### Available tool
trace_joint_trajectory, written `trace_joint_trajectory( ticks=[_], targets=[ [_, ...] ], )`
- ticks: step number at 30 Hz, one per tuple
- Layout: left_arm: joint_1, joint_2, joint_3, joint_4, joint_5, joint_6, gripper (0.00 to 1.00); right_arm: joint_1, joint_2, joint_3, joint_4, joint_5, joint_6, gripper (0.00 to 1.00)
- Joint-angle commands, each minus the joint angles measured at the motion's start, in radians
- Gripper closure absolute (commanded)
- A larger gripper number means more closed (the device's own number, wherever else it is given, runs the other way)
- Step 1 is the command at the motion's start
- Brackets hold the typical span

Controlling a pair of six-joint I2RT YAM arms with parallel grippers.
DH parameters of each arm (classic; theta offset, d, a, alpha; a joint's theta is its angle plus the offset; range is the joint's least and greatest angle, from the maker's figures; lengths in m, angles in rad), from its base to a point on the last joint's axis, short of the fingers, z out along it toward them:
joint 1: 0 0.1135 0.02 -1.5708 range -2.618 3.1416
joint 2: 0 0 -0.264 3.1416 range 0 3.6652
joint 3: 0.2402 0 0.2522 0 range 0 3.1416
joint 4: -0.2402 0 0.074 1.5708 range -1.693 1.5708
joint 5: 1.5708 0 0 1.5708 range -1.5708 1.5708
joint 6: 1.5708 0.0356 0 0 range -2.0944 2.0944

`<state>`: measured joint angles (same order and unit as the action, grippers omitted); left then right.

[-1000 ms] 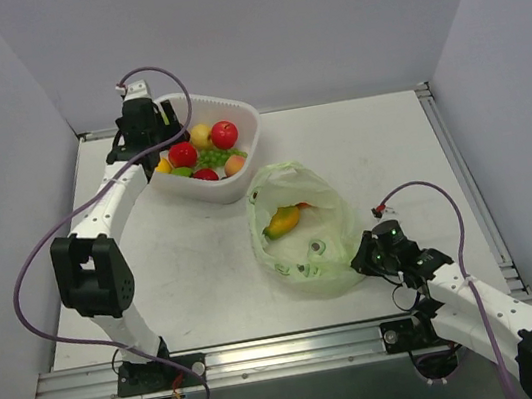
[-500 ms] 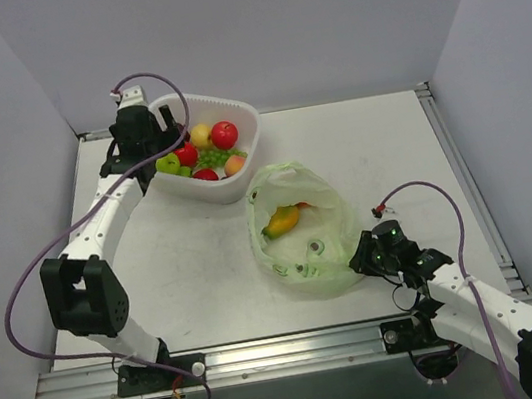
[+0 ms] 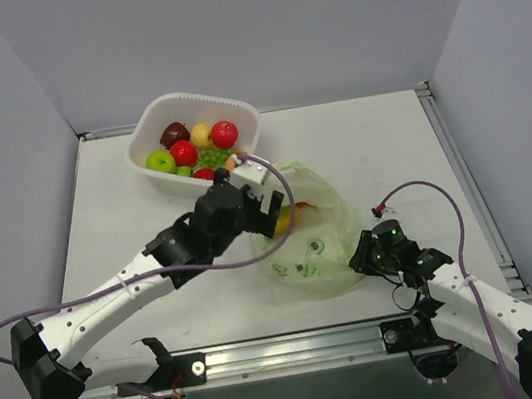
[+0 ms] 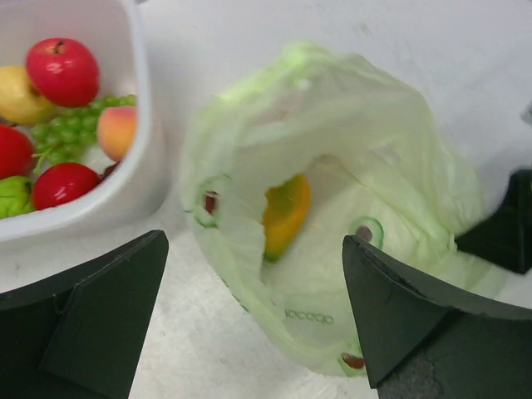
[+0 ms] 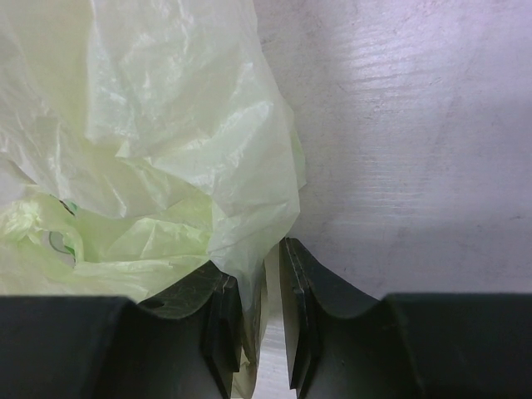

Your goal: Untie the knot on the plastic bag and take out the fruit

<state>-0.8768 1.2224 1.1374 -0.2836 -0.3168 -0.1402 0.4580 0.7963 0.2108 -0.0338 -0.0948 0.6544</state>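
The pale green plastic bag lies open on the table, its mouth facing the basket; no knot shows. A yellow-orange mango lies inside it. My left gripper hovers over the bag's mouth, open wide and empty; in the left wrist view the bag's near rim lies between its fingers. My right gripper is part open around a fold of the bag's right edge and pins it low by the table. A red apple, a green apple and a dark round fruit lie in the basket.
The white basket stands at the back, just left of the bag, and also holds green grapes, a small peach and a yellow fruit. Walls close the table in on three sides. A purple cable trails near my right arm.
My left arm has swung from over the basket's left side to the bag's mouth. The green apple and the dark fruit now show in the basket. My right gripper has kept still.
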Motion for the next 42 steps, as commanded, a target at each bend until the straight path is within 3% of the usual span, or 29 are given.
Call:
trace_joint_trajectory(
  ticks=[1, 4, 10, 20, 33, 36, 40, 42],
  targets=[
    [-0.177, -0.018, -0.039, -0.015, -0.138, 0.094, 0.02, -0.001, -0.008, 0.001, -0.008, 0.004, -0.006, 0.77],
    [-0.322, 0.043, -0.045, -0.022, -0.222, 0.129, 0.03, -0.001, -0.011, -0.001, -0.008, 0.006, -0.004, 0.77],
    [-0.349, 0.3, 0.06, -0.066, -0.283, 0.077, 0.05, -0.001, -0.012, -0.002, -0.008, 0.004, -0.007, 0.77],
    [-0.232, 0.71, 0.318, -0.112, -0.326, 0.169, 0.05, 0.001, -0.023, -0.004, -0.011, 0.003, -0.01, 0.77],
    [-0.14, 0.861, 0.361, -0.146, -0.219, 0.146, 0.05, 0.001, -0.02, -0.004, -0.011, 0.003, -0.01, 0.77],
    [-0.16, 0.839, 0.352, -0.154, -0.214, 0.145, 0.11, 0.001, -0.026, -0.005, -0.012, 0.003, -0.01, 0.77],
    [-0.201, 0.751, 0.328, -0.158, -0.197, 0.145, 0.43, 0.001, -0.026, -0.005, -0.012, 0.006, -0.012, 0.77],
    [-0.223, 0.711, 0.318, -0.163, -0.177, 0.116, 0.46, 0.001, -0.019, -0.004, -0.012, 0.004, -0.01, 0.77]
  ],
)
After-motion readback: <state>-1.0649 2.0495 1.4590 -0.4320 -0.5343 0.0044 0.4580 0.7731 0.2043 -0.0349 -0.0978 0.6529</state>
